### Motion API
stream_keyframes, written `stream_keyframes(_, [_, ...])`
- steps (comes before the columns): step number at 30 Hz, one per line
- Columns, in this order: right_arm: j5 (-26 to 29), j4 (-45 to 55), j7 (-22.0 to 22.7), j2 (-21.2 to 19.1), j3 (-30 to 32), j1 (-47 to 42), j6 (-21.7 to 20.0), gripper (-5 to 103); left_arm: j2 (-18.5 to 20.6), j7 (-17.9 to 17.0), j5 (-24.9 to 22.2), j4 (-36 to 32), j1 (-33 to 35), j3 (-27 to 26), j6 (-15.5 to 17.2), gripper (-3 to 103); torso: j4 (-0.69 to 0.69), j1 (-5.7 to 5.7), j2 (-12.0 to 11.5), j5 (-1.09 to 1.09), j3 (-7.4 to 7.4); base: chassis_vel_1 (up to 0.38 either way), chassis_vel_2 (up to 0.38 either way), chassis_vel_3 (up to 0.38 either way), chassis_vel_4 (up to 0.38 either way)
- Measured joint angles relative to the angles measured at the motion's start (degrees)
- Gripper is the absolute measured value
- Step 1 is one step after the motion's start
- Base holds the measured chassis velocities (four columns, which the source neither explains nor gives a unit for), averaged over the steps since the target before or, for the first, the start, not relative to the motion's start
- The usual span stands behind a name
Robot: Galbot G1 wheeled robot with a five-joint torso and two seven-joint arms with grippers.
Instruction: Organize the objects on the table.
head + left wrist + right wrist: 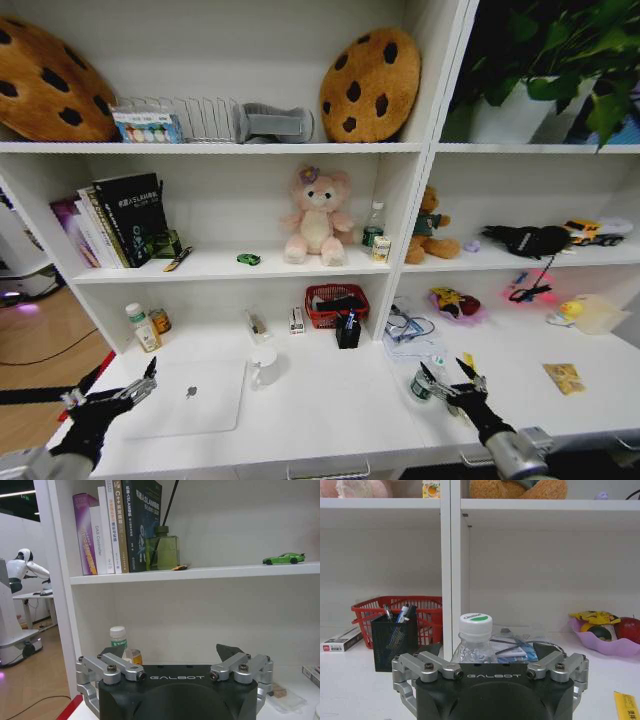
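On the white table (330, 415), a slim silver laptop (190, 397) lies shut at the front left. My left gripper (110, 388) (170, 652) hovers open at the laptop's left edge, holding nothing. On the shelf above sits a tiny green toy car (248, 259) (283, 558). Pens stand in a black mesh holder (348, 330) (395, 636) at the back of the table. My right gripper (447, 372) (487, 650) is open at the front right. A clear bottle with a white cap (424, 384) (475, 637) stands just ahead, between its spread fingers, untouched.
A red basket (337, 303), a white mug (263, 365), a white-capped bottle (143, 328) and a small jar (160, 320) stand on the table. A yellow packet (564, 377) lies at the right, and a purple bowl of fruit (607, 635) behind it. The shelves hold books (117, 525) and plush toys.
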Motion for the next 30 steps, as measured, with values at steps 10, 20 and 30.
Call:
stream_keyframes(10, [-0.4,-0.9,0.0,-0.6,-2.0,2.6,-0.8,86,0.0,0.0,0.0,0.0,0.0,0.0,0.0,100,0.0,0.0,0.0,-0.02,0.0,0.0,0.0,0.0,0.0])
stream_keyframes(20, [-1.6,-0.3,0.1,0.0,-2.3,2.3,-0.2,48,0.0,0.0,0.0,0.0,0.0,0.0,0.0,100,-0.01,-0.01,0.0,-0.01,0.0,0.0,0.0,0.0,0.0])
stream_keyframes(30, [-1.0,0.5,-0.5,0.6,-1.2,1.5,0.1,26,0.0,0.0,0.0,0.0,0.0,0.0,0.0,100,-0.01,-0.01,0.0,0.02,0.0,0.0,0.0,0.0,0.0])
